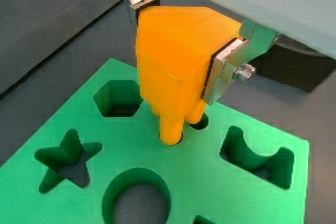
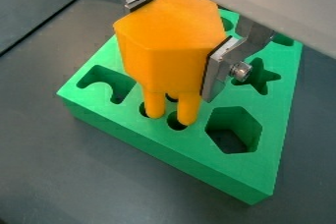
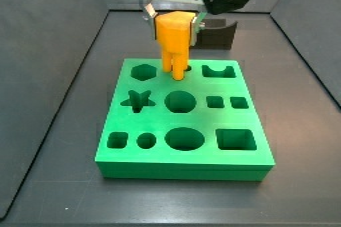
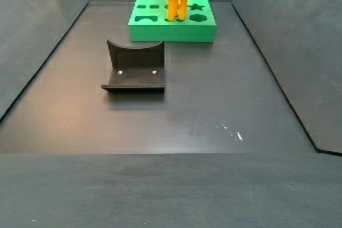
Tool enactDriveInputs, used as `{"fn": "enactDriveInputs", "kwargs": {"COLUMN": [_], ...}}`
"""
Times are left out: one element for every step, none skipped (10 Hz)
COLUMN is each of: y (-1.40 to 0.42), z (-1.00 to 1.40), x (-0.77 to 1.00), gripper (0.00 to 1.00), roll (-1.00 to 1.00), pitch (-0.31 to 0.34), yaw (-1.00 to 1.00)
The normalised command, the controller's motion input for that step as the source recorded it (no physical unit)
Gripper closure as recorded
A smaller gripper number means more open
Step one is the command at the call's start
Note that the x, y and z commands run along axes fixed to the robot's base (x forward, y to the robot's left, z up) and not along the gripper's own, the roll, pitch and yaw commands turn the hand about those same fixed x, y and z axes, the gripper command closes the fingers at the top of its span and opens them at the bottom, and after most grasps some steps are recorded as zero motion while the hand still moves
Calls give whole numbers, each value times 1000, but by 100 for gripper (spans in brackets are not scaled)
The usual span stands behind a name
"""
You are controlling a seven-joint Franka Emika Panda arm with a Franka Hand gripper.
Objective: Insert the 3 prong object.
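One gripper (image 2: pixel 178 33) clamps the single 3 prong object (image 2: pixel 164 56) upright, silver fingers (image 2: pixel 226 63) pressed on its flanks, prongs dipping into a cutout near the far edge of the one green block (image 3: pixel 186 161). Ten cutouts show across the block's top. One dark fixture (image 4: pixel 134 68) stands well apart on the open black floor (image 4: pixel 201 132).

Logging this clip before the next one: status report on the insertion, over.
Gripper shut on the 3 prong object, above the green block. Prongs entering their slot, upright, not fully seated. Nothing in the way; dark grey curved block sits well apart.
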Motion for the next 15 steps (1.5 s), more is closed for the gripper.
{"fn": "enactDriveInputs", "kwargs": {"y": [14,114,89,109,34,0,0,0,0,0,0,0,0,-11,-54], "z": [-191,-240,-240,-246,-243,-223,-243,-183,-143,-134,-103,-63,-63,-129,-289], "x": [29,69,77,171,89,0,74,223,183,14,0,-3,-40,0,54], "gripper": [100,100,100,100,100,100,100,100,100,100,100,100,100,100,100], "roll": [0,-47,-53,-34,-36,-47,-20,-33,0,0,0,0,0,46,117], "pitch": [107,76,71,81,60,0,26,66,67,29,3,6,0,40,94], "yaw": [-723,-809,-837,-760,-351,-71,0,0,9,283,257,0,0,0,-103]}}
